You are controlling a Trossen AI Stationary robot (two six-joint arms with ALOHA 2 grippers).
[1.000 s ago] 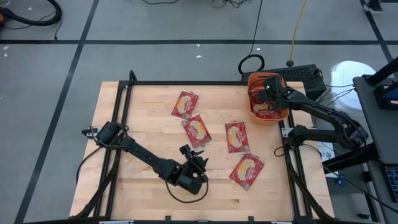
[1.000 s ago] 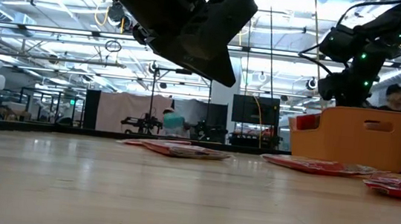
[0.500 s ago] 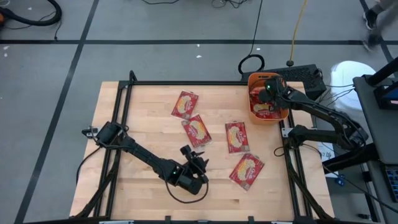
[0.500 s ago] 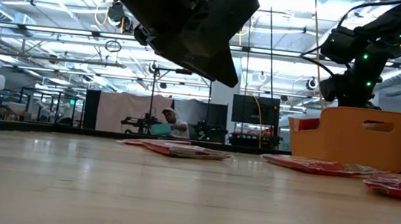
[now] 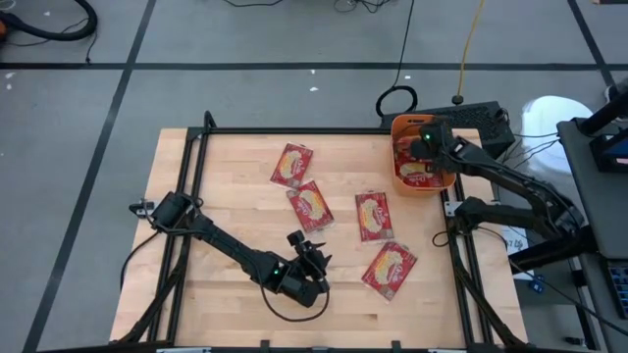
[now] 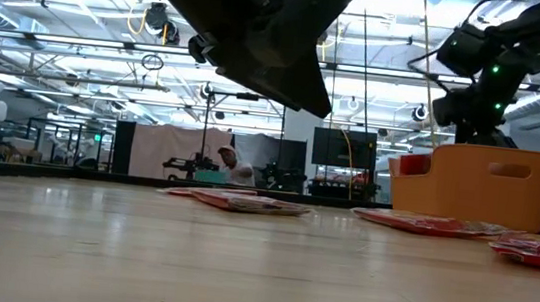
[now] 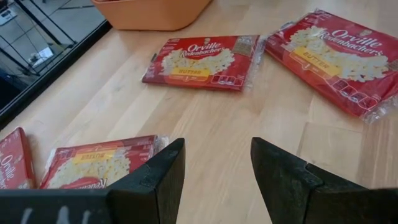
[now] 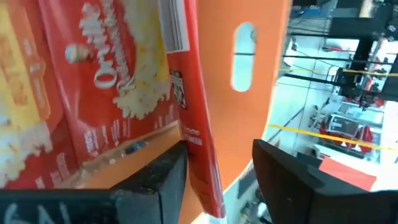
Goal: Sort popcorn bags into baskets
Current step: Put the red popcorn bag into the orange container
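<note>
The bench (image 5: pixel 226 196) carried four popcorn bags (image 5: pixel 374 215) ahead of the left gripper (image 5: pixel 312 257), whose jaws stood open and empty. The right gripper (image 5: pixel 420 149) hung over the orange basket (image 5: pixel 403 126), jaws apart, bagged popcorn below.

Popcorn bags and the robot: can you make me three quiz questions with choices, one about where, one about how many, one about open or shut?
1. Where is the orange basket?
A. at the table's far right corner
B. in the table's middle
C. beside the left arm's base

2. How many popcorn bags lie flat on the table?
A. one
B. four
C. nine

3. How are the left gripper's fingers?
A. shut tight
B. holding a bag
C. apart and empty

Answers:
1. A, the high view shows it at that corner, under the right gripper.
2. B, four red bags lie on the wood.
3. C, the left wrist view shows bare wood between them.
</note>
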